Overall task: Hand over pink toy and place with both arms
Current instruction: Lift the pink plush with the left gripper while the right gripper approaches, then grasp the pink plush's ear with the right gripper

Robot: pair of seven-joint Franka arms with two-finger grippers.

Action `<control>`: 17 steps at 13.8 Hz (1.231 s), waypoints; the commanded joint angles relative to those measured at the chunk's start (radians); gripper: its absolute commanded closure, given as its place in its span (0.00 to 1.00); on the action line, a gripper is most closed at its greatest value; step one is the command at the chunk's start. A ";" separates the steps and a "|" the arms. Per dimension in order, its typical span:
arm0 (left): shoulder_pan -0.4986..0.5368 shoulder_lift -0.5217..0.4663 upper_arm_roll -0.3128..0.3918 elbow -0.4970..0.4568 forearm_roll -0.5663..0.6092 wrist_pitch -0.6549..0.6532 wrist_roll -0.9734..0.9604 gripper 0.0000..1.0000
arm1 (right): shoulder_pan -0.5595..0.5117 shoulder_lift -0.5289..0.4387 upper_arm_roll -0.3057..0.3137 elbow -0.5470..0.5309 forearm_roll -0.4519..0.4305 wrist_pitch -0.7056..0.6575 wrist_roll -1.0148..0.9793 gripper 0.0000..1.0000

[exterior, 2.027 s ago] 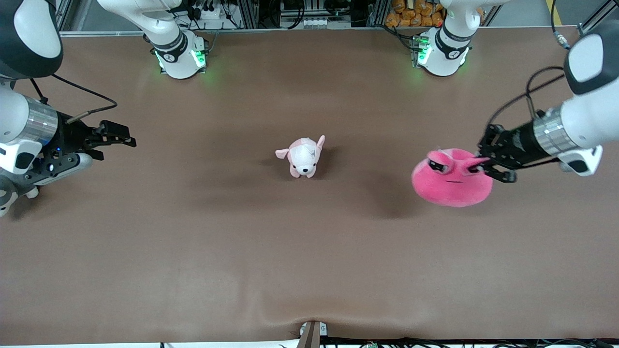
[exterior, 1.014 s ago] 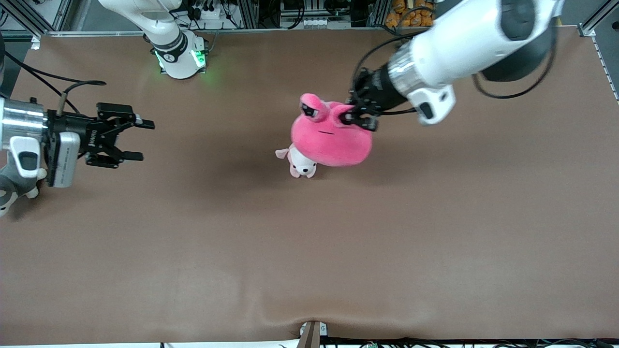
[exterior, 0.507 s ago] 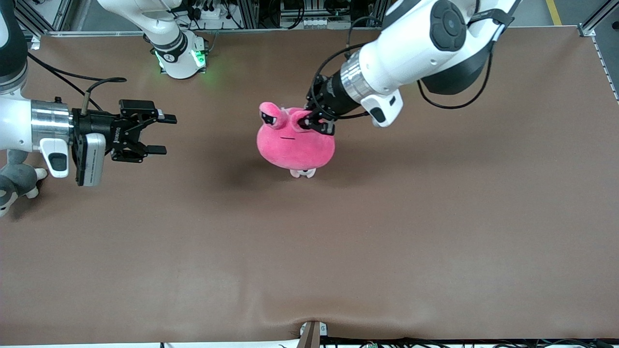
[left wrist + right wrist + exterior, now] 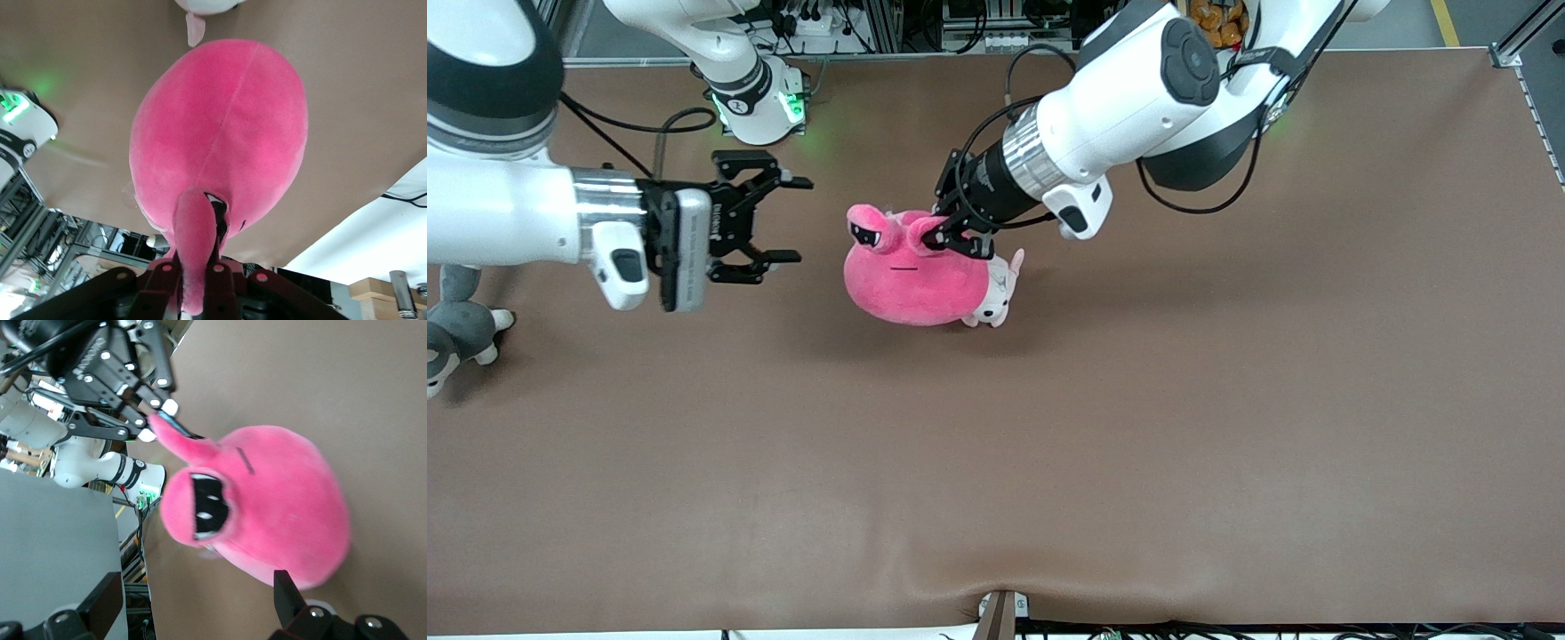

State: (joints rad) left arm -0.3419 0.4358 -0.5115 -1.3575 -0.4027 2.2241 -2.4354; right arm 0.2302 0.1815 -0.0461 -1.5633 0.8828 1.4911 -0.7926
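Observation:
The pink toy [image 4: 907, 280] hangs in the air over the middle of the table, face toward the front camera. My left gripper [image 4: 951, 238] is shut on one of its stalk ears. The left wrist view shows that ear pinched between the fingers [image 4: 215, 277], with the round body [image 4: 220, 133] below. My right gripper [image 4: 800, 220] is open, level with the toy and a short gap from it, toward the right arm's end. In the right wrist view the toy [image 4: 280, 513] fills the space ahead of the open right gripper [image 4: 197, 593], and nothing is between its fingers.
A small pale pink-and-white puppy plush [image 4: 1000, 284] stands on the brown table [image 4: 1049, 462], partly hidden by the pink toy. A grey-and-white plush [image 4: 454, 329] lies at the right arm's end of the table.
The left arm has carried the pink toy by its ear toward the right arm's end, passing over the puppy plush. The open right gripper has moved in toward the toy.

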 commanded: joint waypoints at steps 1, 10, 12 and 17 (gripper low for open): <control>-0.031 0.041 0.008 0.046 0.018 0.048 -0.047 1.00 | 0.046 -0.014 -0.008 -0.003 -0.005 0.055 -0.022 0.00; -0.094 0.035 0.071 0.044 0.018 0.052 -0.048 1.00 | 0.130 -0.007 -0.008 -0.009 -0.226 0.195 -0.174 0.00; -0.091 0.034 0.071 0.044 0.018 0.052 -0.050 1.00 | 0.138 -0.007 -0.008 -0.009 -0.255 0.192 -0.175 0.00; -0.086 0.031 0.071 0.044 0.019 0.045 -0.048 1.00 | 0.139 -0.007 -0.008 -0.006 -0.254 0.195 -0.175 1.00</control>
State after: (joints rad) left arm -0.4217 0.4661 -0.4460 -1.3362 -0.4027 2.2740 -2.4543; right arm 0.3593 0.1819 -0.0468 -1.5667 0.6437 1.6807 -0.9574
